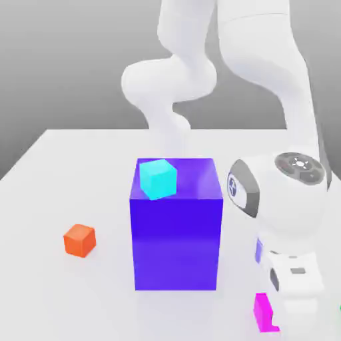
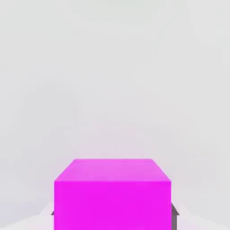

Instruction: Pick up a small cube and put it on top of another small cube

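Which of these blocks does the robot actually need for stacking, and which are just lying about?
Part of the job:
- magenta cube, clamped in the tool
- possible bases: orange cube, cyan cube

Lying about:
- big blue block under the cyan cube
- white table

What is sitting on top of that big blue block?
A small cyan cube rests on the big blue block, near the top's corner toward the exterior view's left. Whatever lies behind the block is covered.
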